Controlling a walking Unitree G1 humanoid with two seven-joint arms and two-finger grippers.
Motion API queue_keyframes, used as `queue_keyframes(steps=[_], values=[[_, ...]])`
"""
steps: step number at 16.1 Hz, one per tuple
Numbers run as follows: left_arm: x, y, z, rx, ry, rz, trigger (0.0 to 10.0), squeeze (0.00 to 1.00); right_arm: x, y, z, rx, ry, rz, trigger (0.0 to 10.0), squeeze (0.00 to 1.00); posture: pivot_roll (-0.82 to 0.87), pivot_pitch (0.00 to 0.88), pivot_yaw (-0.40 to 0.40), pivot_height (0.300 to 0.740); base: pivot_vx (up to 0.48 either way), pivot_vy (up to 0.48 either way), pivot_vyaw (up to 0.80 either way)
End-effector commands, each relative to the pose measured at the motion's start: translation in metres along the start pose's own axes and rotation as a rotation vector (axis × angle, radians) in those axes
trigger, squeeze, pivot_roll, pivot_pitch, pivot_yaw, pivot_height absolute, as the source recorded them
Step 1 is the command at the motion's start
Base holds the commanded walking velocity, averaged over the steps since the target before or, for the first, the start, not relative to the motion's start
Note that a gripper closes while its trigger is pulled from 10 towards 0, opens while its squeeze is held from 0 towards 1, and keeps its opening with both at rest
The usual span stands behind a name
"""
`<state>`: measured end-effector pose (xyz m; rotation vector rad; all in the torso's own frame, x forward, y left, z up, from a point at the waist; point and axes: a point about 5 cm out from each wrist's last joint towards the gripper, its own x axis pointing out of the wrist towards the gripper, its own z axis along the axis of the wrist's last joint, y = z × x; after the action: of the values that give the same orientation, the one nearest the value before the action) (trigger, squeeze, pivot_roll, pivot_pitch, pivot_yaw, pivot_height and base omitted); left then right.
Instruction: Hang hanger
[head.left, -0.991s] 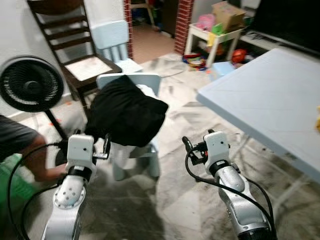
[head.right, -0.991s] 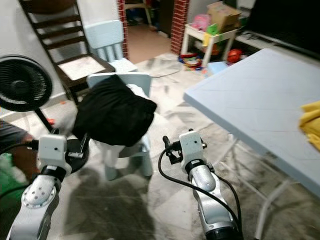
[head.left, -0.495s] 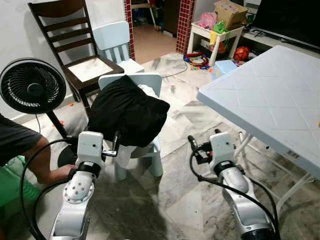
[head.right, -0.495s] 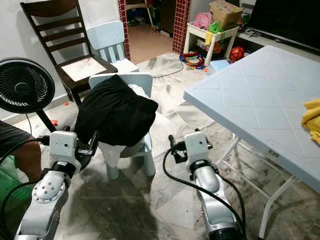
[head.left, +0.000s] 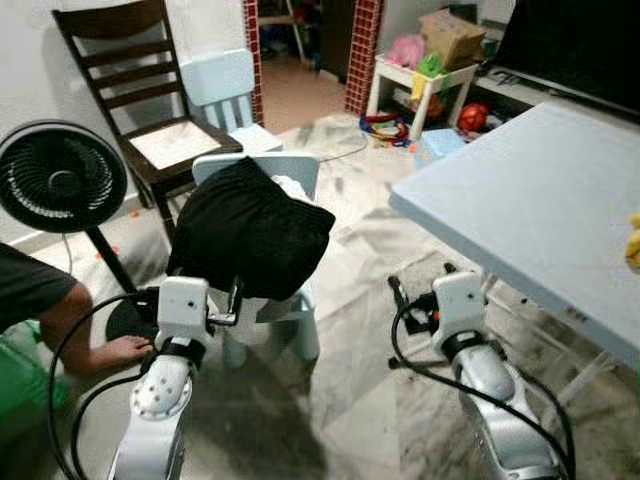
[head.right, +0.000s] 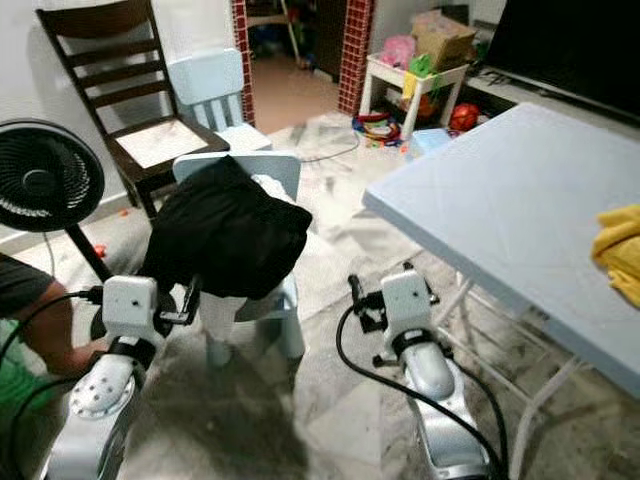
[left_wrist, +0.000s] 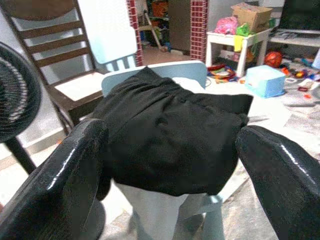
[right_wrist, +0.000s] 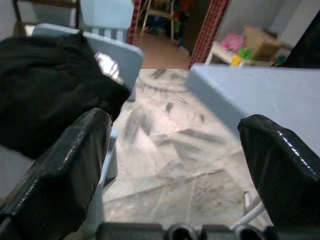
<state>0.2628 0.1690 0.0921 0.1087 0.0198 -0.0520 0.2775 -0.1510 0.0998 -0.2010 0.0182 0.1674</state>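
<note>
I am standing in front of a small pale blue plastic chair (head.left: 262, 170) with a heap of black cloth (head.left: 250, 230) draped over its back and seat. I cannot see a hanger anywhere; it may be under that cloth, but I cannot tell.

My left gripper (left_wrist: 172, 165) is let go wide, with nothing between its fingers, and it points straight at the black cloth, near it but not touching. My right gripper (right_wrist: 175, 165) is spread wide too and holds nothing. It hangs over the grey marble floor (head.left: 360, 400), between the chair and the big light blue folding table (head.left: 540, 210).

I think my job now is to get close and find the hanger. To do it well, I should step in slowly and keep my fingers spread until I see a hook or a bar. A person's bare foot rests on the floor by the black round fan (head.left: 58, 178), just beside my left arm, so I must move gently on that side.
</note>
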Motion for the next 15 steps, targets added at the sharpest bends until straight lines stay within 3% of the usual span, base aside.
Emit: queue_keyframes(steps=[1,15], values=[[0.0046,-0.0034,0.0037,-0.006,-0.016,-0.017,10.0,0.0,-0.0008,-0.0064,0.0046,-0.005,-0.011,-0.03,10.0,0.0,0.02,0.028,-0.04,0.74,0.409,0.0,0.0],[0.009,-0.0052,0.0022,-0.009,-0.009,-0.016,10.0,0.0,-0.0025,-0.003,0.0052,-0.018,0.003,-0.024,10.0,0.0,0.02,0.034,-0.041,0.74,0.412,0.0,0.0]])
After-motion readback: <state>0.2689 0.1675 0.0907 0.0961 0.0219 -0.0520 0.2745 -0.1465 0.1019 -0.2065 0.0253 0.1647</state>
